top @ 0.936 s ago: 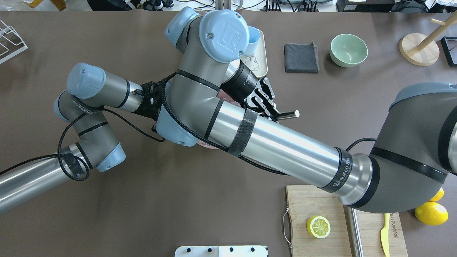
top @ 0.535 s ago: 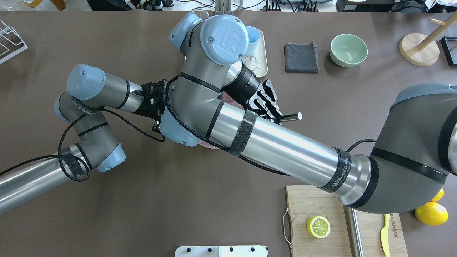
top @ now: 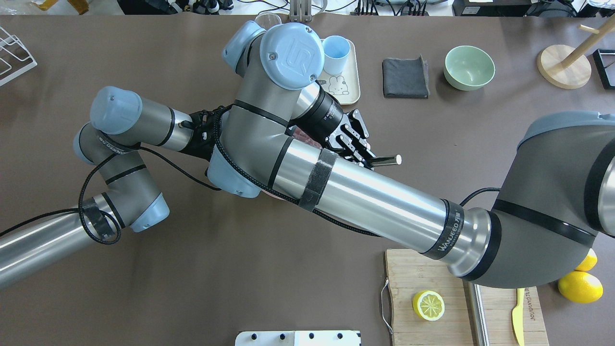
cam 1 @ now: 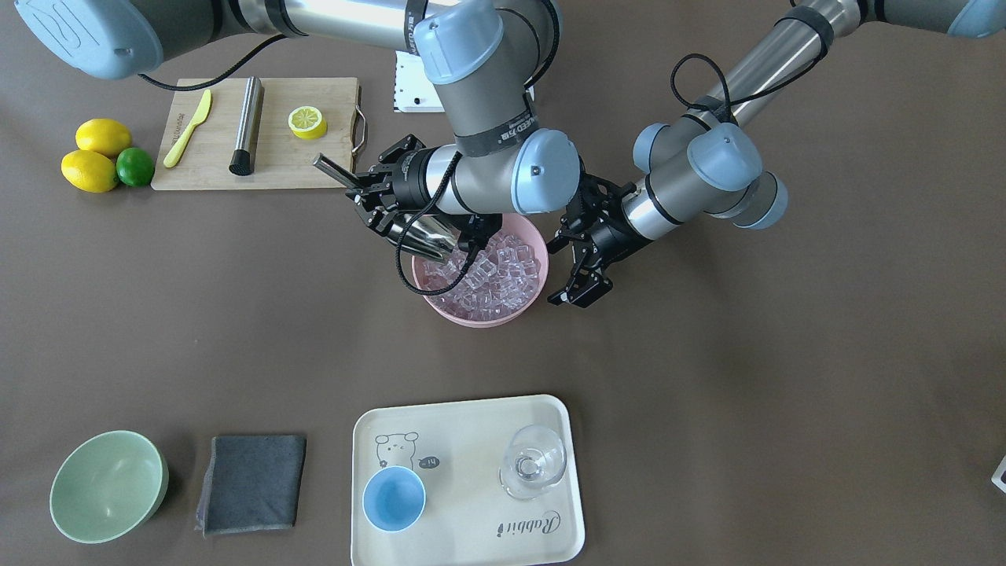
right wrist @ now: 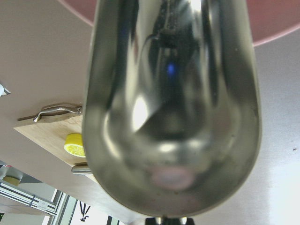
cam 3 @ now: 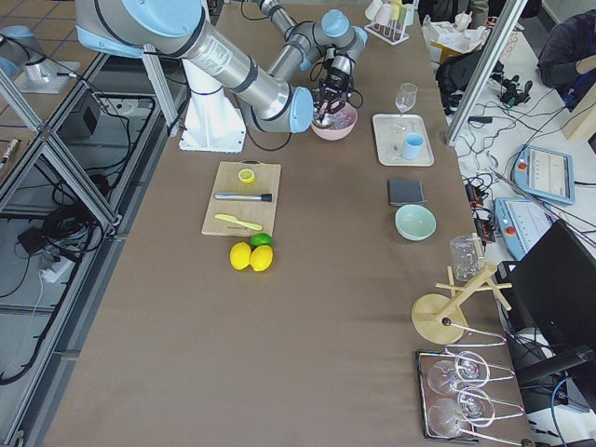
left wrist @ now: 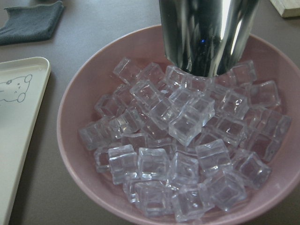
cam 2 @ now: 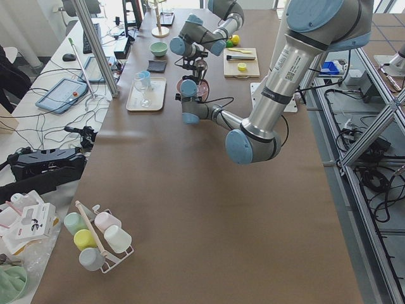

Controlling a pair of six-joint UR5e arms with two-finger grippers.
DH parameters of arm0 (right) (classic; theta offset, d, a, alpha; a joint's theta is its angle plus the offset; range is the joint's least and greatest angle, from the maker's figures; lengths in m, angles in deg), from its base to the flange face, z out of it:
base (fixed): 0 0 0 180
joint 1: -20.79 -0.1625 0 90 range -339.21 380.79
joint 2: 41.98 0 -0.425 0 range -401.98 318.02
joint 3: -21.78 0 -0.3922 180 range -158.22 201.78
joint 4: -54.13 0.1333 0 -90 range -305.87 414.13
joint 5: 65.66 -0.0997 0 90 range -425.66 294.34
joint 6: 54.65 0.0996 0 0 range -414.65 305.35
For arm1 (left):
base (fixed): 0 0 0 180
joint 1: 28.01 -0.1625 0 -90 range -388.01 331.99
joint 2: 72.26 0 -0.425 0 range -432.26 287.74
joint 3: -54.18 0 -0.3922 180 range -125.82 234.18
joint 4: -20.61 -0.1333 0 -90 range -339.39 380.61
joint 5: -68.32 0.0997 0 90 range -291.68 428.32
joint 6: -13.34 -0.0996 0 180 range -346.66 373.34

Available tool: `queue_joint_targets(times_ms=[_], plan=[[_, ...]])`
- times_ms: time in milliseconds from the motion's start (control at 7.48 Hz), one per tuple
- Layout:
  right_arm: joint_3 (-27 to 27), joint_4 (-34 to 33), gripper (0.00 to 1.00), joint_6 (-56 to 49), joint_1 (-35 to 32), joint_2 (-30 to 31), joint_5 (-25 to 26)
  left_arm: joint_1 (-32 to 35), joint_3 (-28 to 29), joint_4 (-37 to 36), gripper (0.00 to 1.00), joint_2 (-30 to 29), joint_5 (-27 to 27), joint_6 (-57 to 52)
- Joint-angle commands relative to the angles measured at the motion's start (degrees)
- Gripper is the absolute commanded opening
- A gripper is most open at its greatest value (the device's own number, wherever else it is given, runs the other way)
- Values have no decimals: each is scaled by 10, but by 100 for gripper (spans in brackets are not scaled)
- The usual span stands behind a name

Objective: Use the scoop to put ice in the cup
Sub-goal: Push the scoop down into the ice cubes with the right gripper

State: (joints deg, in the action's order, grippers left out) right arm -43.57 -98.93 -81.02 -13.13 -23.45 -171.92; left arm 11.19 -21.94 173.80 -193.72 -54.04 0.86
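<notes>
The steel scoop [cam 1: 423, 236] is held by its handle [top: 386, 161] in my right gripper [cam 1: 371, 200], which is shut on it. The trough tilts down into the pink bowl [cam 1: 479, 316] and its tip hovers above the ice [cam 1: 491, 271]. In the left wrist view the scoop [left wrist: 206, 33] hangs over the ice [left wrist: 183, 140] at the bowl's far side. The scoop's hollow inside fills the right wrist view. My left gripper [cam 1: 580, 271] is open and empty beside the bowl. The light-blue cup [cam 1: 393, 498] stands empty on the cream tray [cam 1: 471, 534]; it also shows in the overhead view [top: 335, 54].
A clear glass [cam 1: 533, 461] stands on the tray beside the cup. A grey cloth [cam 1: 251, 481] and a pale green bowl [cam 1: 106, 486] lie to the tray's side. A cutting board [cam 1: 259, 161] holds a lemon half, a steel cylinder and a yellow knife.
My right arm's wrist has shifted slightly, uncovering more of the cup in the overhead view. The scoop handle has moved only a little. The left arm has stayed still.
</notes>
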Motion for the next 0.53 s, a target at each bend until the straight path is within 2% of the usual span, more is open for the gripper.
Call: queue_joint_targets(times_ms=[0,401], plan=[[15,0,0,2,1,-18,-1,0,0,0,97,1,0,0],[30,14,0,2,0,-17,1,0,0,0,97,1,0,0]])
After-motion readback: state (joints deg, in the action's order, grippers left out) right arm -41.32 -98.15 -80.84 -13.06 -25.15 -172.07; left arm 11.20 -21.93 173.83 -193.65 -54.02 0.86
